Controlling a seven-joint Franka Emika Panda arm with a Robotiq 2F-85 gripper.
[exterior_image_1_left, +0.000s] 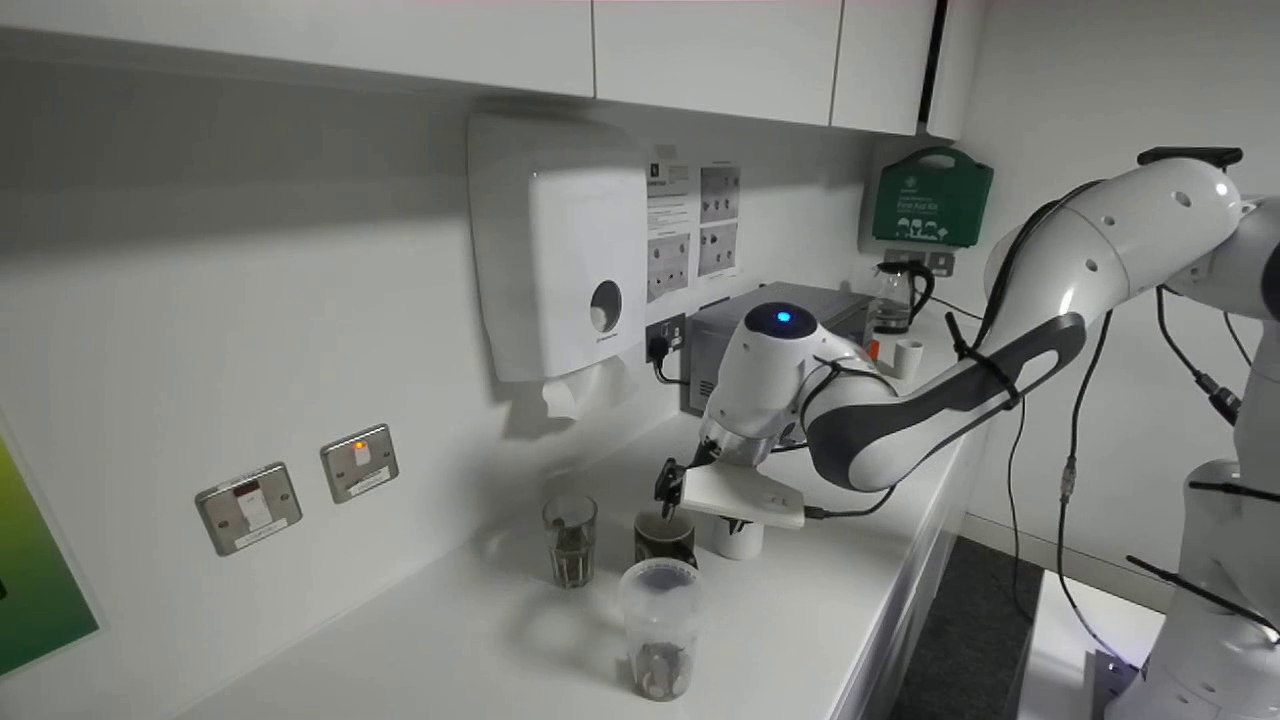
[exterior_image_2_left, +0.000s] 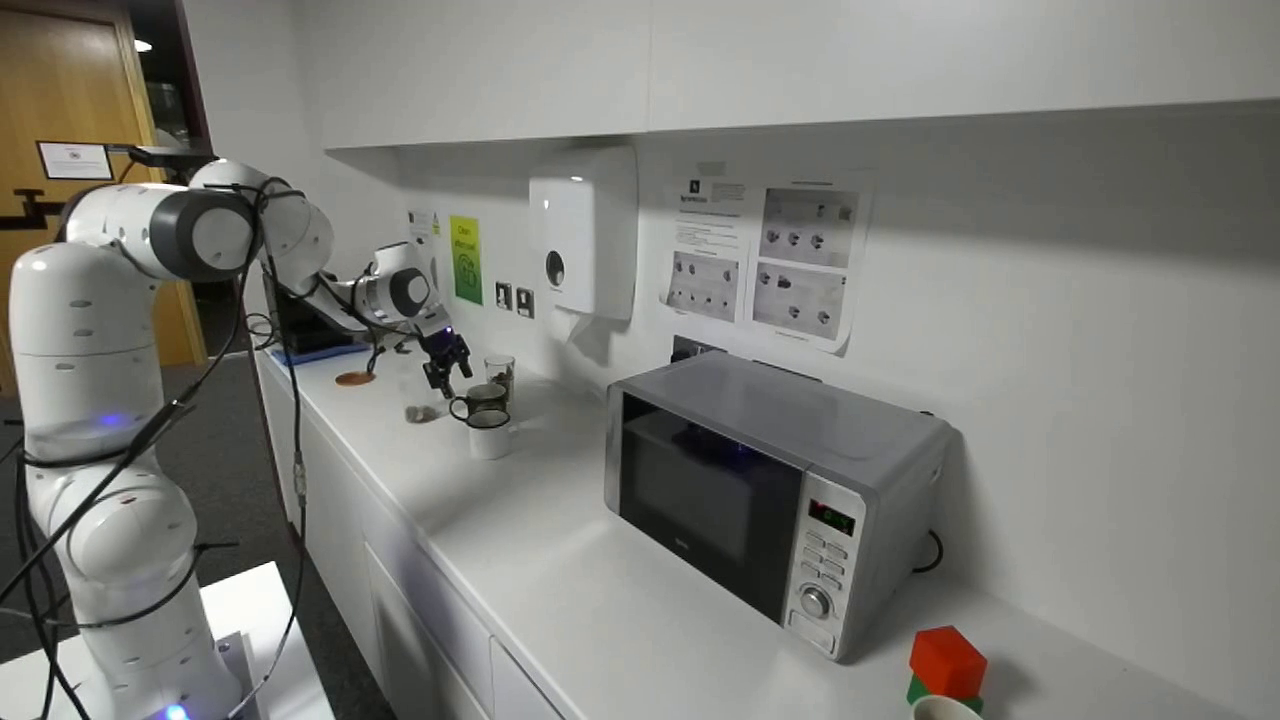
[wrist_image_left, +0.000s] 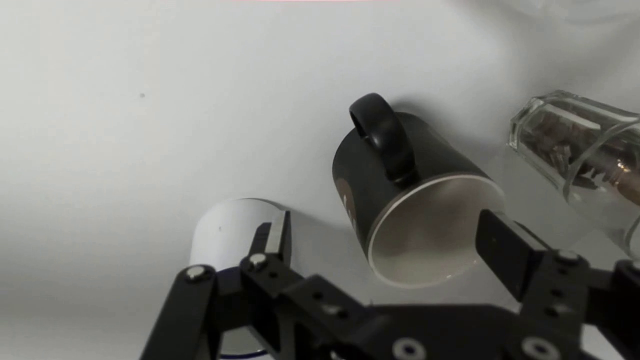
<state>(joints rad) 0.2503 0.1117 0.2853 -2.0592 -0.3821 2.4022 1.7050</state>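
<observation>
Standing wide open, the claw (wrist_image_left: 385, 232) is held just above a black mug (wrist_image_left: 395, 195), and nothing is gripped by it. The mug's pale mouth is framed by the two fingers (wrist_image_left: 505, 250) in the wrist view, but whether its rim is touched cannot be told. On the white bench (exterior_image_2_left: 560, 560), the black mug is set upright, with its handle turned toward the front edge. It is placed between a white mug (wrist_image_left: 225, 235) with a dark rim and a drinking glass (wrist_image_left: 597, 207), in which small brown and dark things (wrist_image_left: 555, 145) can be seen. Close to them, a tall clear plastic tub (exterior_image_1_left: 660, 610) is also set upright, with more bits (exterior_image_1_left: 662, 670) at its bottom. Farther along, a silver microwave (exterior_image_2_left: 720, 490) is placed near the wall (exterior_image_1_left: 300, 300), and a red block (exterior_image_2_left: 948, 662) is seen on top of a green block (exterior_image_2_left: 917, 689). Above the bench, a white towel dispenser (exterior_image_1_left: 565, 250) is fixed to the wall.
</observation>
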